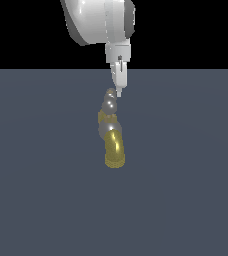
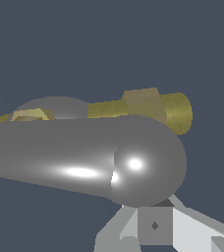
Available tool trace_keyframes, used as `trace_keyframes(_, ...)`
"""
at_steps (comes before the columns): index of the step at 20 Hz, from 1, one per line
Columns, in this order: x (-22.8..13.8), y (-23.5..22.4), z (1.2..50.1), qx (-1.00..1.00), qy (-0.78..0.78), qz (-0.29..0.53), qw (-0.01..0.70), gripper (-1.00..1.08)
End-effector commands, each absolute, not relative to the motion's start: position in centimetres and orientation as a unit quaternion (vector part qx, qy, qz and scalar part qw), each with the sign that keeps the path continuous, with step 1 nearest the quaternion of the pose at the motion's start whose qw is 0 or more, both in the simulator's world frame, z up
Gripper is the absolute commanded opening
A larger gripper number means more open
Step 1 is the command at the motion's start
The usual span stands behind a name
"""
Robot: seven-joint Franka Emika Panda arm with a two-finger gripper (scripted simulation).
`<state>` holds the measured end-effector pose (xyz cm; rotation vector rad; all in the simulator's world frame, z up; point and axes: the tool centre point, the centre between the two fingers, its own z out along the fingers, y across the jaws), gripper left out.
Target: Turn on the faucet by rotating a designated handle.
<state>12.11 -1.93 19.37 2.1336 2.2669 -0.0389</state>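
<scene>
Faucet [image 1: 113, 140] sits mid-scene on the flat grey-blue floor [image 1: 36, 175], just above frame centre in the exterior view. Its long axis runs roughly 12-to-6 o'clock there: brass-yellow spout [image 1: 114, 149] curves down toward 6, ribbed end nearest the camera. Handle [image 1: 109, 103], the silver T-bar, lies along almost the same line, seen nearly end-on, so its bulbous ends stack up toward 12 above the grey body.

Arm comes in from 12 o'clock, big white link at the frame's top, wrist pointing straight down. Gripper [image 1: 119, 91] hangs w/ its tip at the handle's far end, at about 1 o'clock from it; touching or just beside, can't tell. Fingers read as one narrow wedge from this side, so how far apart they are isn't clear, nor whether anything is held.

Wrist view gives what the exterior doesn't: handle [image 2: 84, 160] fills the frame lengthwise, rounded end shiny, straight brass pipe behind it. Grey-white gripper parts [image 2: 154, 225] show just beyond that rounded end.
</scene>
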Motion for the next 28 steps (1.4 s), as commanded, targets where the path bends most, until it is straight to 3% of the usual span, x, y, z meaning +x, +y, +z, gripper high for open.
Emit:
trace_keyframes(1, 12.1, -1.9, 19.4, 0.685, 0.728, -0.012, 0.014, -1.0)
trace_keyframes(28, 5.6, 11.3, 19.5, 0.652, 0.758, 0.0, 0.0, -1.0)
